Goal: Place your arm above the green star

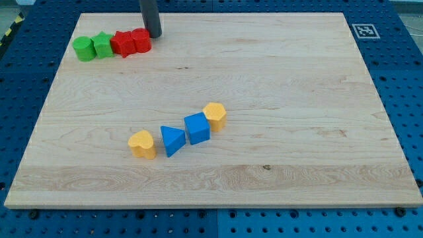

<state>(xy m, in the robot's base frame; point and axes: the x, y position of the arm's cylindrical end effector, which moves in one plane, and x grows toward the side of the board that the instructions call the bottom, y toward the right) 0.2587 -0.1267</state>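
The green star point(102, 45) sits near the board's top left corner, in a row of blocks. A round green block point(84, 48) is on its left. A red star point(123, 43) and another red block point(141, 41) are on its right. The dark rod comes down from the view's top, and my tip point(154, 35) rests on the board just right of the rightmost red block, close to it or touching it. The tip is about two block widths right of the green star.
A diagonal line of blocks lies near the board's middle: a yellow heart point(142, 143), a blue triangle point(172, 140), a blue cube point(197, 127) and a yellow hexagon point(215, 115). A printed marker point(365, 30) sits at the wooden board's point(297, 99) top right corner.
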